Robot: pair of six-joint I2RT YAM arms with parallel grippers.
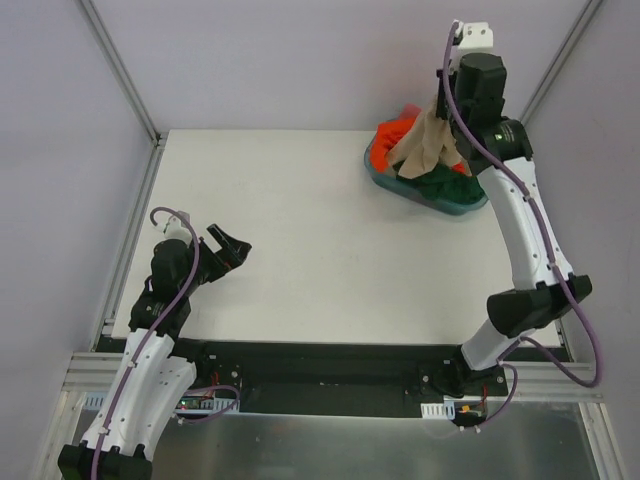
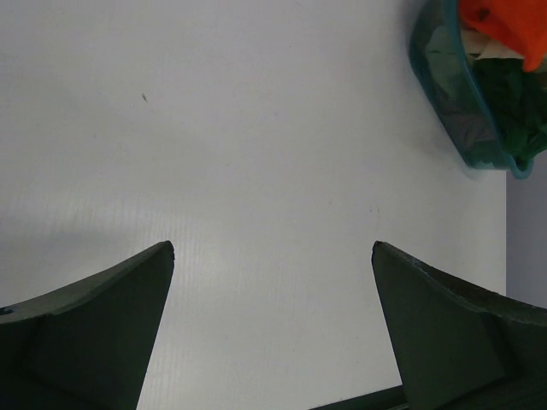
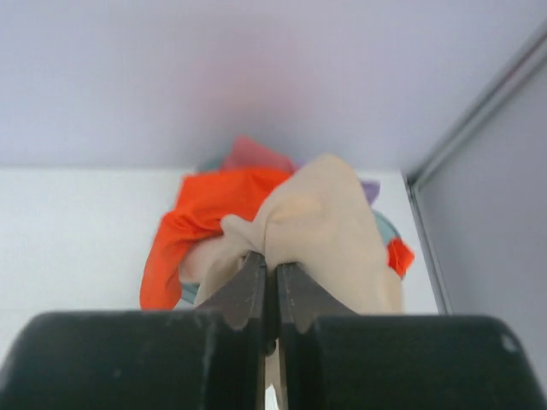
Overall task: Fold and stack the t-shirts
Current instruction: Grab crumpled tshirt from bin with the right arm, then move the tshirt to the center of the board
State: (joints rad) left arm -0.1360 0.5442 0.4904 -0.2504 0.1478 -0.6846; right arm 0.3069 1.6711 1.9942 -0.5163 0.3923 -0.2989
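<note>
Right gripper [image 3: 267, 258] has its jaws pinched together on a fold of the tan t-shirt [image 3: 320, 213], which hangs raised above the teal basin [image 1: 472, 207] at the one o'clock corner of the table [image 1: 320, 260]. An orange t-shirt [image 1: 383, 143] and a dark green t-shirt [image 1: 440, 186] lie heaped in that basin (a pinkish red scrap [image 3: 252, 155] shows at its twelve o'clock edge). Left gripper [image 1: 231, 248] hovers over the table at eight o'clock, jaws spread wide, holding nothing.

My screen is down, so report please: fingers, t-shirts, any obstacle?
Right fingers shut on tan t-shirt, hanging down into teal basin. Left fingers open over table, holding nothing. Orange t-shirt and green t-shirt in basin. No obstacle seen.
</note>
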